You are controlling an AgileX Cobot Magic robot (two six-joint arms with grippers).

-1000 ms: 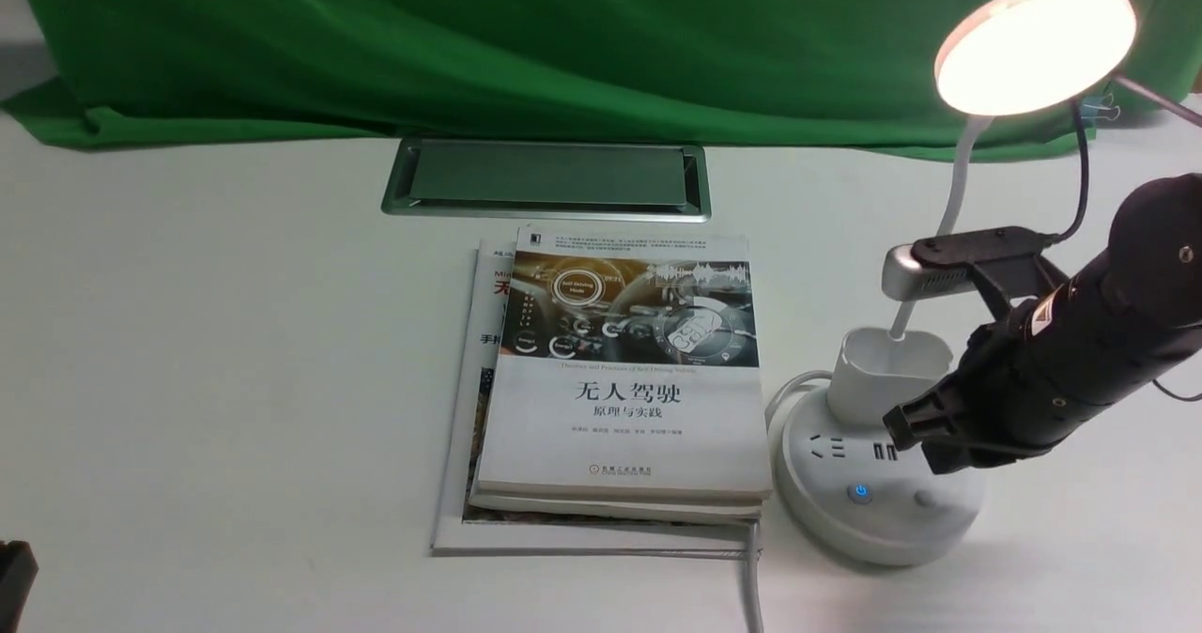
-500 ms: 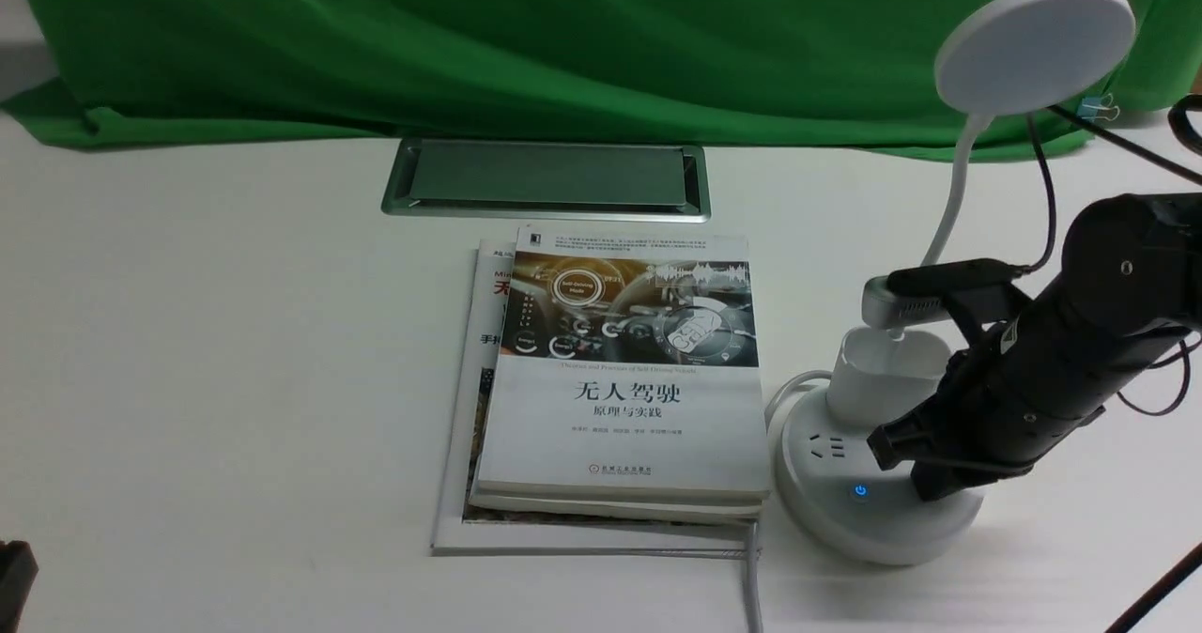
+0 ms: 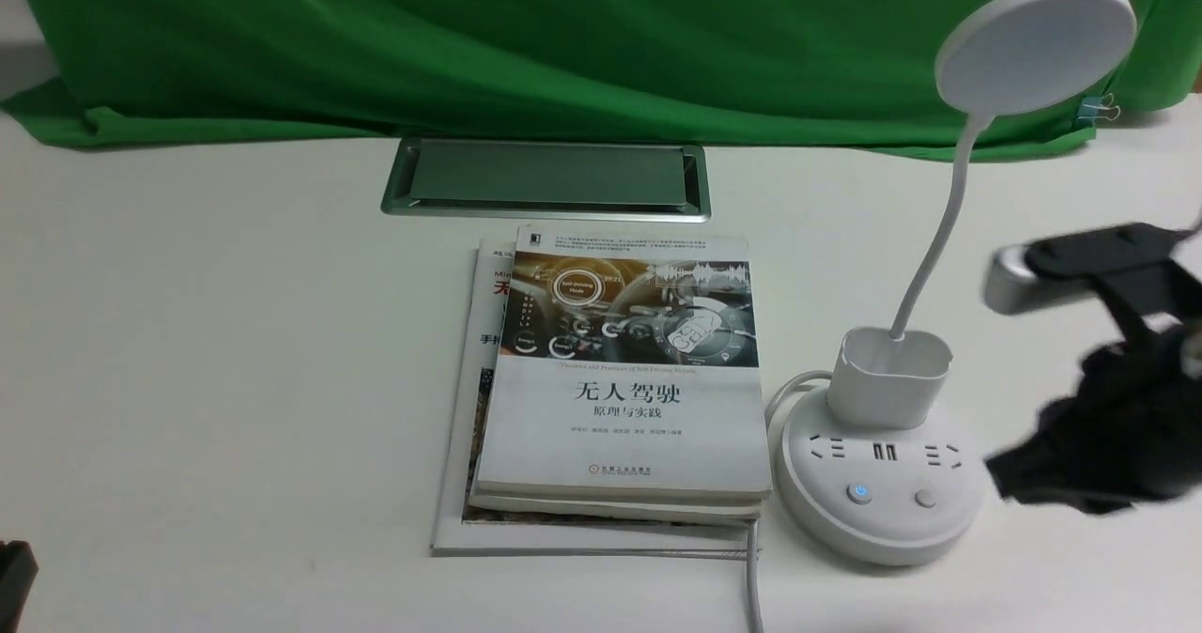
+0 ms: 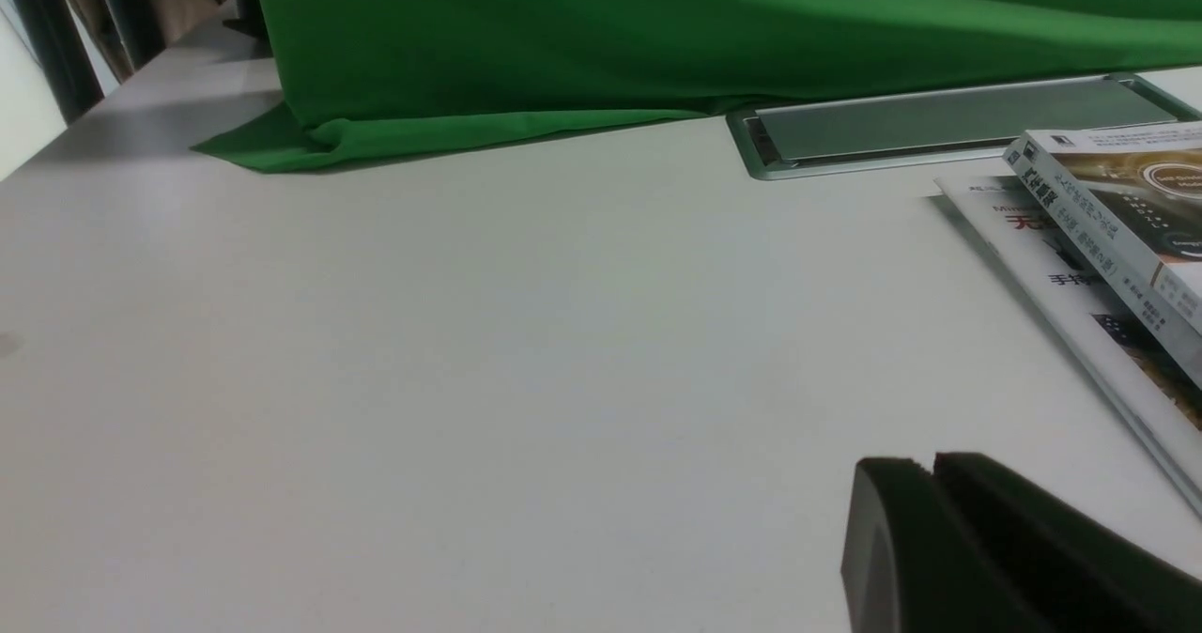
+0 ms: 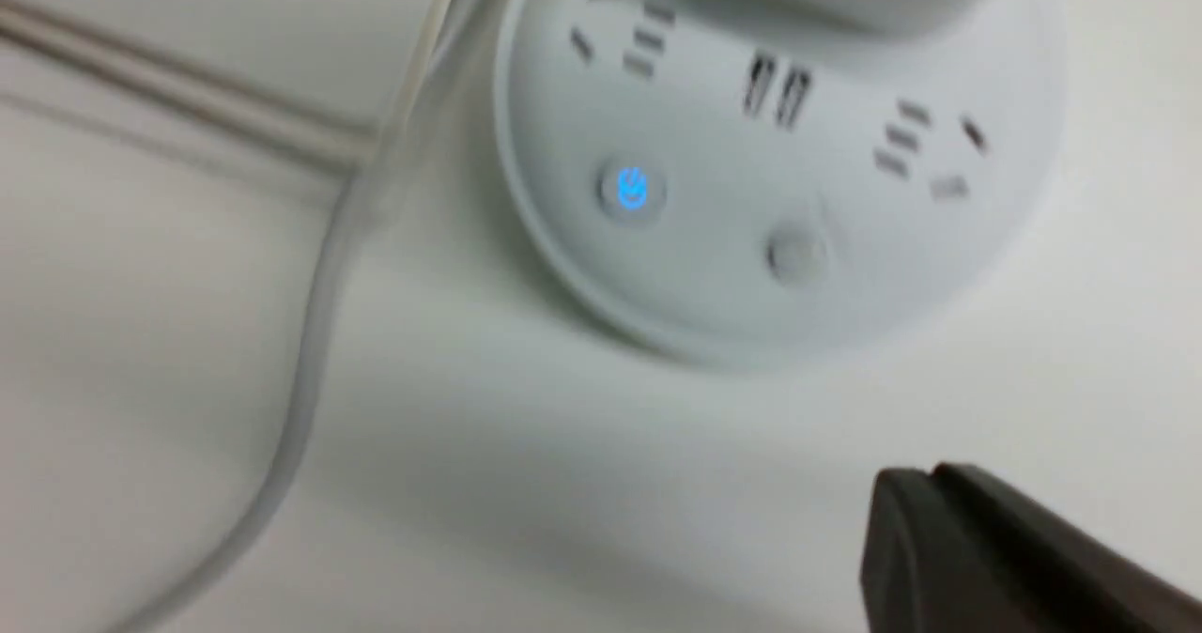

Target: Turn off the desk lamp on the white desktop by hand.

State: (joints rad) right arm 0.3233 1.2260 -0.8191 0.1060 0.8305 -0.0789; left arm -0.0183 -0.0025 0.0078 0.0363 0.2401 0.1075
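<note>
The right gripper [image 3: 1009,475] has been drawn back from the unlit lamp [image 3: 888,381], fingers together; the left gripper [image 4: 930,485] is likewise closed.

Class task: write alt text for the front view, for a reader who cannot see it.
An unlit white desk lamp stands on the white desktop beside stacked books. The blurred black right gripper hangs right of its base, apart.

On the cover of the top book [image 3: 624,370], the title "无人驾驶" is printed, with "原理与实践" beneath it and "Self-Driving Mode" inside a ring above; the finer print cannot be read. On the booklet [image 3: 467,445] underneath, only cut-off characters are seen. A blue lit power sign is shown on the left button [image 3: 858,493] of the desk lamp [image 3: 887,384].
</note>
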